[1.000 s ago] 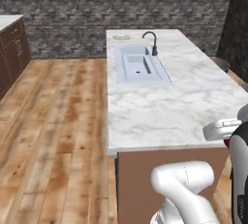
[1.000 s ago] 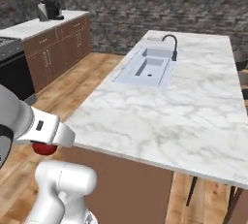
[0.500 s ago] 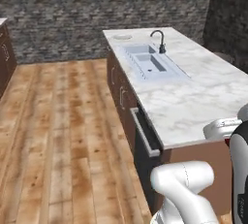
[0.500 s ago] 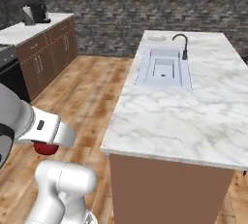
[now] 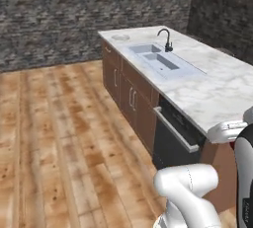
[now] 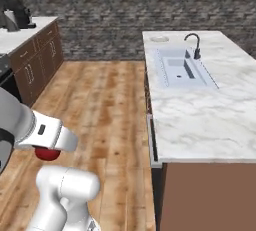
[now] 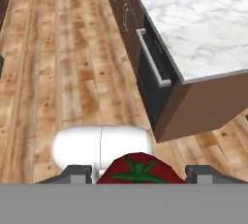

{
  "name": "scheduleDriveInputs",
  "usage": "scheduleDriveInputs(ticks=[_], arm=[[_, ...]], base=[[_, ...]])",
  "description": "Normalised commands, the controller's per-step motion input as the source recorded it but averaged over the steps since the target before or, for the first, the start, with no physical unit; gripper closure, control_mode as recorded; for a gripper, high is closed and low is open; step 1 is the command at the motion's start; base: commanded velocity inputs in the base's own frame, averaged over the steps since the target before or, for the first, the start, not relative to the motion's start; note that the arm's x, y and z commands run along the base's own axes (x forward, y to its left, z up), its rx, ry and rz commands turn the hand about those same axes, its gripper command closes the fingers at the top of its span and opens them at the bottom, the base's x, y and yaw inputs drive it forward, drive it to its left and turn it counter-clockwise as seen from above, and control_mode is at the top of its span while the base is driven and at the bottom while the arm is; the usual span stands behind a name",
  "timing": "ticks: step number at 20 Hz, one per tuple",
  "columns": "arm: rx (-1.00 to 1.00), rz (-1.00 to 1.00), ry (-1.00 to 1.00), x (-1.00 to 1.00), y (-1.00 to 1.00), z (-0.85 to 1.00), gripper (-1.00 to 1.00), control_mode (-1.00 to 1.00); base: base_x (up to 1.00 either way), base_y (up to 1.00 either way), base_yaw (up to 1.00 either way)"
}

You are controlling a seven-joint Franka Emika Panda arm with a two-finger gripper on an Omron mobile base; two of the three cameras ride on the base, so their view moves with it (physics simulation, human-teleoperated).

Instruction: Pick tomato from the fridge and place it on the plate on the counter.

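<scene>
Fingers [image 7: 139, 173] clamp the tomato [image 7: 139, 168] between them, above wooden floor [image 7: 58, 72].

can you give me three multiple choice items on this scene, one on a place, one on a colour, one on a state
1. Where does the plate sit?
A. on the floor
B. on the counter's far end, beyond the sink
C. in the sink

2. What colour is the faucet?
A. black
B. gold
C. white

3. What is the gripper doing?
A. hanging open and empty
B. gripping the faucet
C. holding the tomato

Answers: 1 B, the pale dish lies at the far end of the marble top, past the basin. 2 A, the curved spout is dark. 3 C, in the hand view the red ball sits between the fingertips.
</scene>
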Motion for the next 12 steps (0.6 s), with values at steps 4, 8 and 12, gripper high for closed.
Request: scheduleDriveInputs(ticks=[4,8,12], arm=[[0.00,0.00,0.00,0.00,0.00,0.00,1.00,1.00],[0.00,0.00,0.00,0.00,0.00,0.00,1.00,1.00],[0.00,0.00,0.00,0.00,0.00,0.00,1.00,1.00]], base=[[0.75,0.98,-0.44],[1.00,0.82,-0.53],[0.96,0.75,-0.56]])
